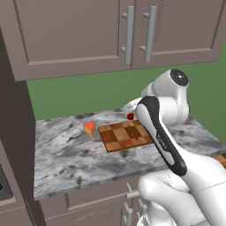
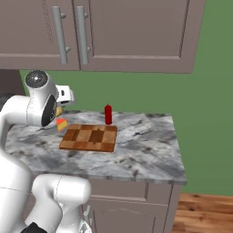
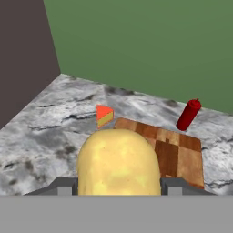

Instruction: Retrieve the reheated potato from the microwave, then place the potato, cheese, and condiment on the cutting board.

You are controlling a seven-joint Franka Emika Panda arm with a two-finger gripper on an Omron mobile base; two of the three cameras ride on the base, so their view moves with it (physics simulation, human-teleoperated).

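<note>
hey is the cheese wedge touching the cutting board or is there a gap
Apart. In the left base view, a strip of grey counter shows between the cheese and the cutting board.

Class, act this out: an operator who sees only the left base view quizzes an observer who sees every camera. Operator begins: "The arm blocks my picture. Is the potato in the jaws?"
Observer: Yes. In the hand view the potato sits between the jaws, above the counter.
Operator: I see just a red speck behind the arm. What is it?
Observer: The right base view shows the whole red bottle, upright on the counter just behind the cutting board.
Operator: Is the cheese on the board?
Observer: No. In the right base view the cheese lies on the counter off the board's left end.
</note>
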